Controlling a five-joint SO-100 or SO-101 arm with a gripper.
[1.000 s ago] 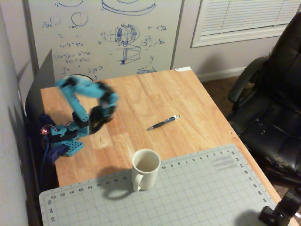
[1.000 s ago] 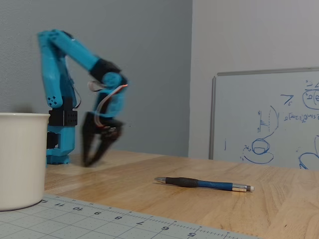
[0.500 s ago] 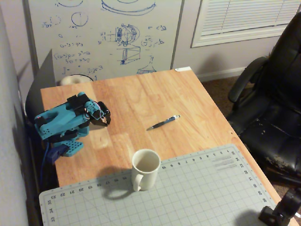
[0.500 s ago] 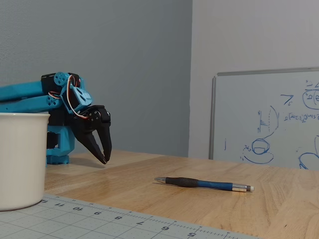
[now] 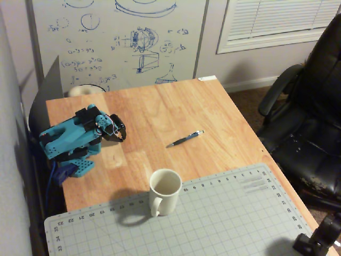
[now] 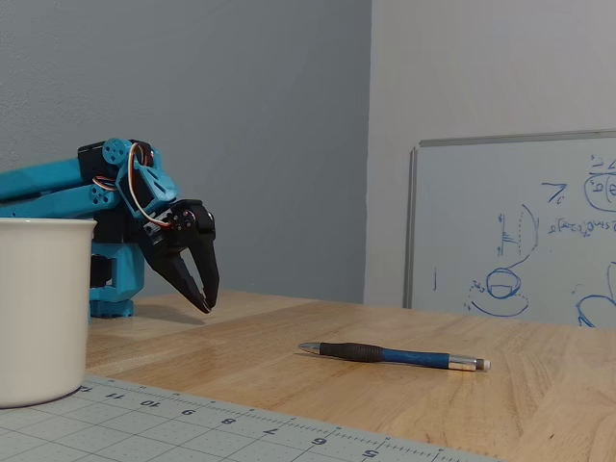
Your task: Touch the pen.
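Fingers [image 6: 197, 279]: black, tips nearly together, nothing between them, pointing down above the wood.
Pen [image 5: 185, 138]: flat on the bare wooden table [image 5: 160, 106], well apart from the gripper [image 6: 204, 308], untouched.
Mug [image 5: 164, 191]: white, upright on the cutting mat's [image 5: 224, 213] edge, near the pen.
Arm [image 5: 66, 138]: blue, folded low.
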